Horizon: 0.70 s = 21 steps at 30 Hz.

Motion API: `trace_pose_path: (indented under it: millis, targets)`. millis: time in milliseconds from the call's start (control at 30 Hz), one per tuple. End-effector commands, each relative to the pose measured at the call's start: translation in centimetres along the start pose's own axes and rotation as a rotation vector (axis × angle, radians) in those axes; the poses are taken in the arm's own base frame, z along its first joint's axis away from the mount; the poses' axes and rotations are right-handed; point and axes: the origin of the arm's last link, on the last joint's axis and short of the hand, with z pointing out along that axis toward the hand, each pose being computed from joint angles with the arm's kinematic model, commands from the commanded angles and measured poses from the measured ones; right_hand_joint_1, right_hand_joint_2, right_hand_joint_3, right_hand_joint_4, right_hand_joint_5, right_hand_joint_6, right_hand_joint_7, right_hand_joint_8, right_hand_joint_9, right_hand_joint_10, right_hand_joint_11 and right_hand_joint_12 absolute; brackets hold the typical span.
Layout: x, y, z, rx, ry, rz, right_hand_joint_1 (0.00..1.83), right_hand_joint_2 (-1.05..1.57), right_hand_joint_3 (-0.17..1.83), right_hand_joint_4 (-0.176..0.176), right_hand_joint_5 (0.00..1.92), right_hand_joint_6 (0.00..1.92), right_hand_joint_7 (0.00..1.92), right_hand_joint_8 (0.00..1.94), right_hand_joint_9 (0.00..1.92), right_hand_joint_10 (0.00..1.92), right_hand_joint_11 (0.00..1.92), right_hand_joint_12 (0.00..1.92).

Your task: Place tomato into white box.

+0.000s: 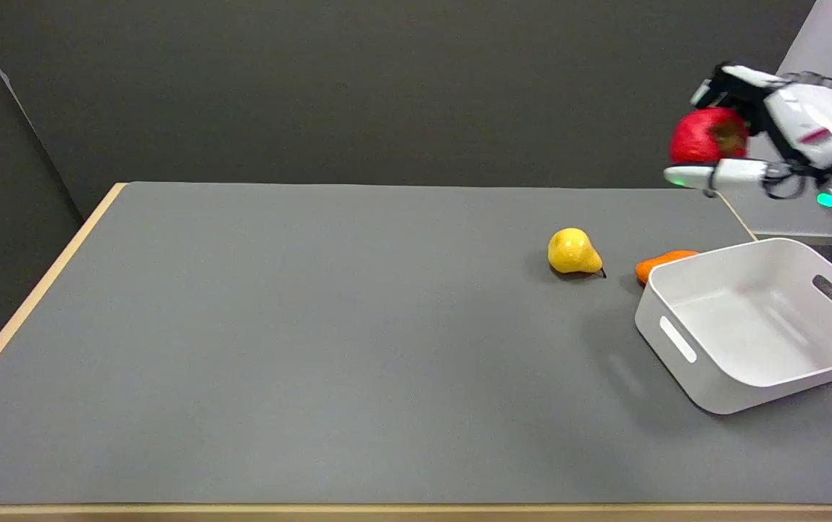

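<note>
In the head view, the right hand (pixel 764 130) hangs in the air above the worktop's far right corner, its fingers (pixel 706 175) curled around the red tomato (pixel 702 136), which is held well clear of the grey worktop (pixel 314 348). The white box (pixel 753 326) sits empty by the right edge, below the hand. A yellow pear (pixel 573 251) lies near the box's far side, and an orange object (pixel 659 262) lies just behind the box's far corner.

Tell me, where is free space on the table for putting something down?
The whole table left of the yellow pear is bare. Crowded: the right end, with the pear, an orange thing and the white box close together.
</note>
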Motion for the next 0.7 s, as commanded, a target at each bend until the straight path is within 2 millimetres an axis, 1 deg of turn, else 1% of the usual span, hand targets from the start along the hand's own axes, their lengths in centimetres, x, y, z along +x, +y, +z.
trace_pose_path:
  millis: [33,133,367,433,533,667,700]
  targets:
    - [4.5,6.7,-15.8,-0.178,0.394,0.343,1.48,1.01,0.33,0.176,0.6,1.42,0.8,1.39,0.78,1.39,0.73,1.67]
    - [3.5,7.3,-17.2,-0.224,0.383,0.371,1.48,1.01,0.33,0.176,0.6,1.41,0.8,1.4,0.78,1.4,0.74,1.68]
    - [0.1,7.8,-18.5,-0.283,0.333,0.438,1.48,1.01,0.35,0.176,0.6,1.42,0.8,1.41,0.77,1.41,0.74,1.71]
    - [-0.6,8.0,-18.6,-0.295,0.328,0.455,1.48,1.01,0.34,0.176,0.6,1.42,0.79,1.42,0.77,1.41,0.74,1.72]
    - [-1.2,8.2,-18.5,-0.31,0.314,0.466,1.48,1.01,0.37,0.173,0.6,1.43,0.77,1.38,0.76,1.51,0.74,1.74]
    - [-2.2,8.7,-18.2,-0.328,0.281,0.464,1.48,1.01,0.37,0.172,0.6,1.42,0.77,1.38,0.76,1.5,0.74,1.74]
    - [-2.5,8.8,-18.0,-0.333,0.27,0.467,1.48,1.01,0.35,0.174,0.6,1.42,0.78,1.4,0.76,1.46,0.74,1.73]
